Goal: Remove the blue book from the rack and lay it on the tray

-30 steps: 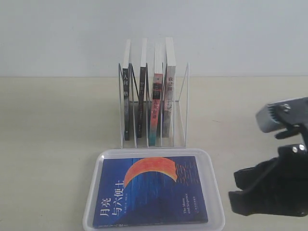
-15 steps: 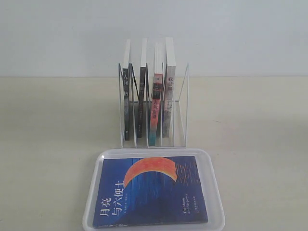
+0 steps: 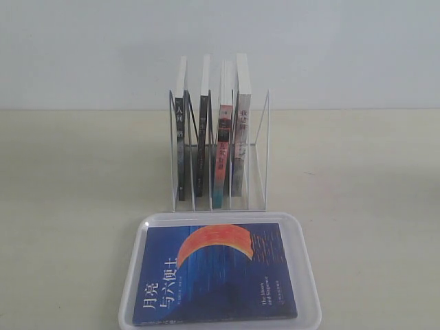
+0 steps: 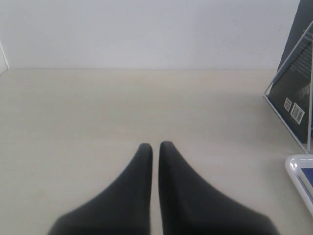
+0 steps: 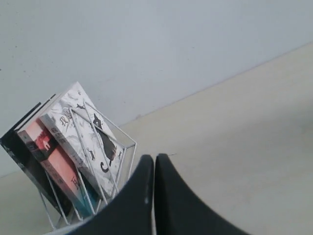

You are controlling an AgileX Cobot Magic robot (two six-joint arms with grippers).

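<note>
Exterior view: blue book [image 3: 216, 275] lies flat in the tray [image 3: 308, 275] (moon cover up), just in front of the rack [image 3: 265, 172], which holds four other books [image 3: 221, 148] upright. Left wrist view: L gripper [image 4: 155, 146] fingers pressed nearly together w/ nothing between, table [image 4: 73, 107] beneath, tray corner nearby. Right wrist view: R gripper [image 5: 154, 157] fingers pressed together too, empty, near the rack.

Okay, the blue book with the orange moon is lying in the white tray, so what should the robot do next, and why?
Probably nothing beyond parking the arms: the deep blue paperback book lies flat inside the shallow white plastic tray, apart from the white wire rack, and the left tool and right tool are shut and empty.
</note>
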